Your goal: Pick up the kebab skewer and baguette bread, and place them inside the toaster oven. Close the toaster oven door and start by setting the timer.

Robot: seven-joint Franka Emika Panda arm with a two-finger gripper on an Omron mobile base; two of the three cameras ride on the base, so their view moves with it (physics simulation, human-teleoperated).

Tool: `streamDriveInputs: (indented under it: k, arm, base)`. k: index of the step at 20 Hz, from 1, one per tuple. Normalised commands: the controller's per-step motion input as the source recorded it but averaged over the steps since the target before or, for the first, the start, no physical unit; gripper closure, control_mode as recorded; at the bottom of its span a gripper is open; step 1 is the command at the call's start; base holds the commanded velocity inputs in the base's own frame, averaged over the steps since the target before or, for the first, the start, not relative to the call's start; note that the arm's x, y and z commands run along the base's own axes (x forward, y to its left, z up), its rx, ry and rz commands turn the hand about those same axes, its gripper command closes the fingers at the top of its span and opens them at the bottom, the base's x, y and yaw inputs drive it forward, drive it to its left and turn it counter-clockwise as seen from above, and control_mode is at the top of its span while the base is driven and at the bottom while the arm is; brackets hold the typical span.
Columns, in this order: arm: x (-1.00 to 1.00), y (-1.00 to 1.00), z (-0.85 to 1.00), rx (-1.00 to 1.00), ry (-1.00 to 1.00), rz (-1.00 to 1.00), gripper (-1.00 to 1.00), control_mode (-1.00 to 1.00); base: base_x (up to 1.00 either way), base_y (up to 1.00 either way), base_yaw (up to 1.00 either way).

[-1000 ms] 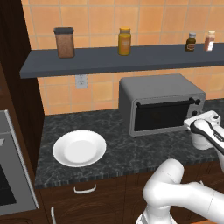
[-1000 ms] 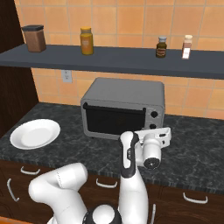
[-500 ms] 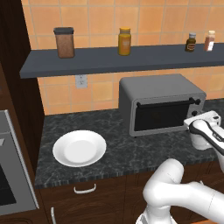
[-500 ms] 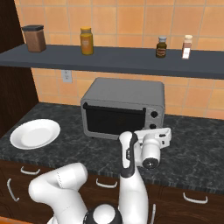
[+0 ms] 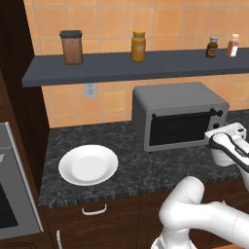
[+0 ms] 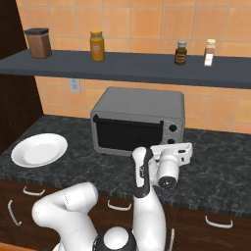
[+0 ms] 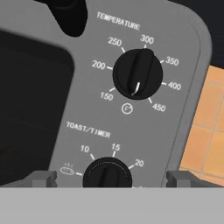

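Toaster oven sits on the counter at three o'clock from the white plate, door shut. Our gripper stands wide open, empty, straddling the timer knob, which lies at six o'clock below the temperature knob. We advise centring, closing squarely on the ridge, then turning.

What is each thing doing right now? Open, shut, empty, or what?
Toaster oven door: shut.
Plate: empty.
Claw: open, straddling the timer knob.
Timer knob: between the claw's tips, not gripped.
Temperature knob: untouched.
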Motion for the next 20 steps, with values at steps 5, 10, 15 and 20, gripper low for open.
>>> streamDriveInputs:
  k: [5,10,15,20]
  arm:
    - [-0.10,0.00,0.00,0.00,0.00,-0.02,-1.00,-1.00]
    - [0.00,0.00,0.00,0.00,0.00,-0.01,-1.00,-1.00]
    - [0.00,0.01,-0.01,0.00,0.00,0.00,-1.00,-1.00]
    - [0.00,0.03,-0.06,0.00,0.00,0.00,-1.00,-1.00]
  base:
    - [0.00,0.00,0.00]
    - [0.00,0.00,0.00]
    - [0.00,0.00,0.00]
    - [0.00,0.00,0.00]
